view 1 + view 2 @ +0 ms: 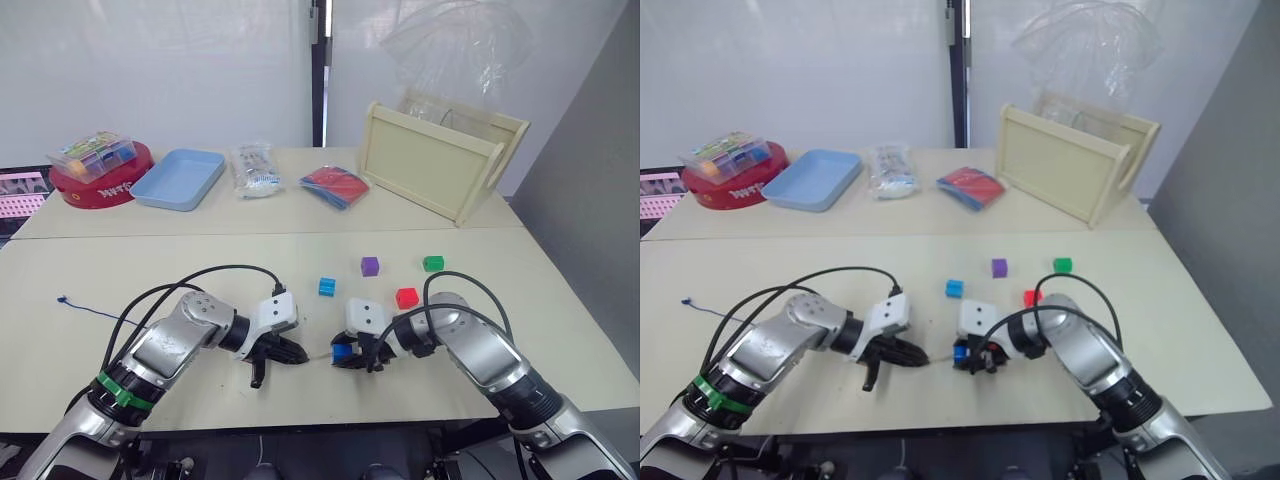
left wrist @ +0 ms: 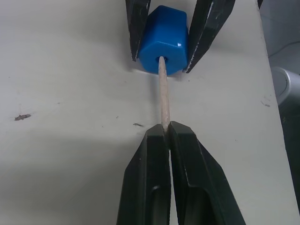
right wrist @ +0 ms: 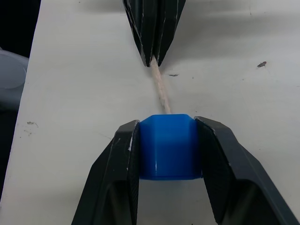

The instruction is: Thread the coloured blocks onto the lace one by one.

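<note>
At lower centre of the head view the left gripper [image 2: 166, 129] has its jaws clamped on the lace [image 2: 162, 91] tip, entering the blue block [image 3: 169, 145] clamped in the right gripper [image 3: 168, 136]; slight misalignment could jam the tip.

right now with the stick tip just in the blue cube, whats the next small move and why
Probably push the left hand a little further toward the right hand, keeping the line straight. The lace tip sits at the mouth of the hole in the blue cube, which the right hand grips on both sides. Most of the tip is outside the cube, so the cube isn't threaded on yet.
</note>
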